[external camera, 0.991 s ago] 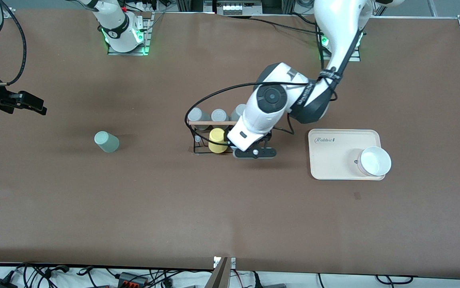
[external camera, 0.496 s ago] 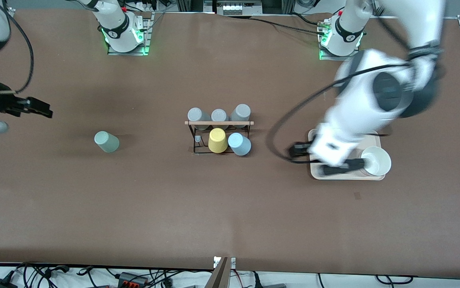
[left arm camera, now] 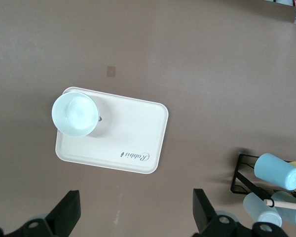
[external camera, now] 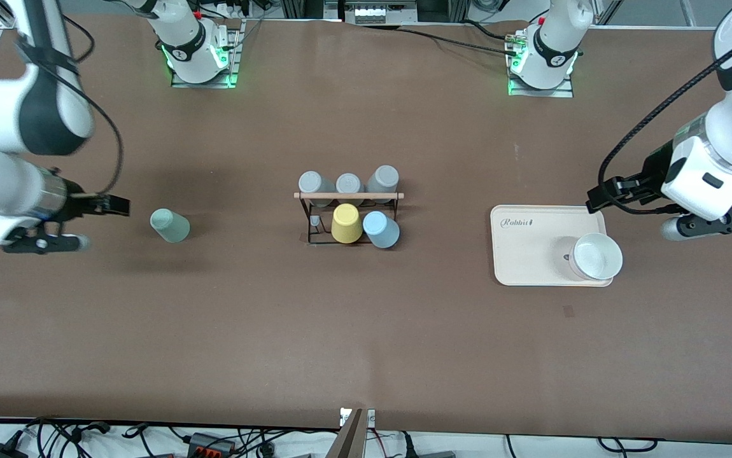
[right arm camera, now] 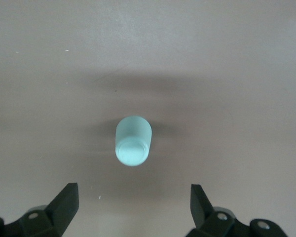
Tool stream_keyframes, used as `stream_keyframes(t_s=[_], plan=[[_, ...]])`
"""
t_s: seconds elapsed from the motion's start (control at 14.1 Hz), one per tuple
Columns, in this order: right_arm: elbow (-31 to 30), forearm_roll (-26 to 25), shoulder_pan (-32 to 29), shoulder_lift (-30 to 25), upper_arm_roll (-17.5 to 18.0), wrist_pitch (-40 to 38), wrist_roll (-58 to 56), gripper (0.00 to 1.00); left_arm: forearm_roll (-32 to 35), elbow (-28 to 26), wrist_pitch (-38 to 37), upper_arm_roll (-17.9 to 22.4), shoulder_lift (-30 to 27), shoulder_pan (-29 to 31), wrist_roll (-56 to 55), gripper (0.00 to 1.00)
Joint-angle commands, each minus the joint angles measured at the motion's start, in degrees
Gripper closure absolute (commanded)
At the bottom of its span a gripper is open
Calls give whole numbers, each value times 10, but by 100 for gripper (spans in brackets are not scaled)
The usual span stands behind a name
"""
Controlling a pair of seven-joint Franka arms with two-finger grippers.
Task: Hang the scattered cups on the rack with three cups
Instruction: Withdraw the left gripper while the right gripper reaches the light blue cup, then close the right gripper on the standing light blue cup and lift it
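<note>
Brown table (external camera: 366, 331) under both arms. Right gripper (right arm camera: 133, 207), jaws spread and empty, hangs beside the mint cup (external camera: 170, 225), which stands alone toward the right arm's end. Left gripper (left arm camera: 135, 217), also spread and empty, hangs by the cream tray (external camera: 531, 254). The blue cup (external camera: 381, 229) sits on the rack (external camera: 348, 196) beside the yellow cup (external camera: 346, 223).
</note>
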Motion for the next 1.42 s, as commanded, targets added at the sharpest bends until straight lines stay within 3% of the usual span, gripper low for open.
stream_keyframes(t_s=[0.0, 0.14, 0.42, 0.85, 1.2, 1.35], plan=[[-88, -11, -1, -12, -1, 89, 5, 0, 9, -9, -1, -2, -6, 27, 13, 0], [-121, -11, -6, -6, -1, 128, 14, 0, 10, -37, 0, -9, -27, 43, 53, 0], [-135, -4, -11, 28, -1, 170, 22, 0, 11, -240, 127, -11, -144, 55, 74, 0], [-142, 28, -8, 79, 0, 223, 32, 0, 40, -234, 112, -17, -150, 58, 77, 0], [-154, 36, -5, 87, 1, 222, 31, 0, 48, -224, 112, -22, -149, 56, 82, 0], [-162, 35, -4, 87, 0, 222, 23, 0, 79, -224, 110, -22, -148, 54, 100, 0]])
